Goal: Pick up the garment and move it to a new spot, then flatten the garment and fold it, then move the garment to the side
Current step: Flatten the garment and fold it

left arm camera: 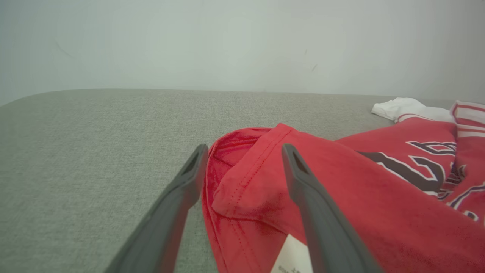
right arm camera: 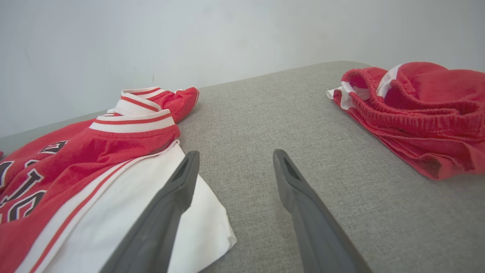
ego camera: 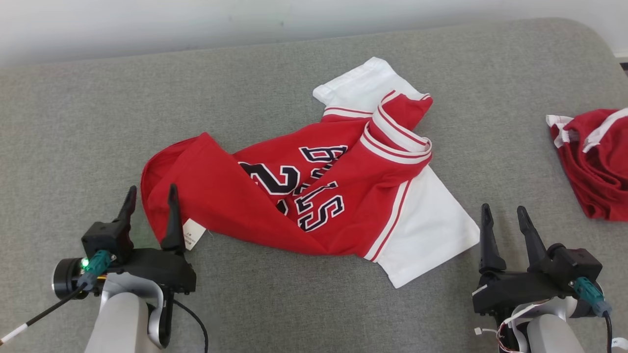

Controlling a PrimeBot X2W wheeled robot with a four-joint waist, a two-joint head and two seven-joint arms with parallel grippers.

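Note:
The garment [ego camera: 314,191] is a red jersey with white sleeves and dark lettering, lying crumpled in the middle of the grey surface; its hem shows in the left wrist view [left arm camera: 341,197] and its white sleeve in the right wrist view [right arm camera: 113,204]. My left gripper [ego camera: 151,196] is open at the jersey's lower left corner; its fingers straddle the red hem [left arm camera: 246,174] without pinching it. A white care label [ego camera: 193,234] lies beside the right finger. My right gripper [ego camera: 504,213] is open over bare fabric just right of the white sleeve [ego camera: 431,230], with nothing between its fingers.
A second red garment with white trim [ego camera: 596,162] lies bunched at the right edge [right arm camera: 416,113]. The grey upholstered surface [ego camera: 98,122] stretches back to a pale wall, with bare room on the left and along the front.

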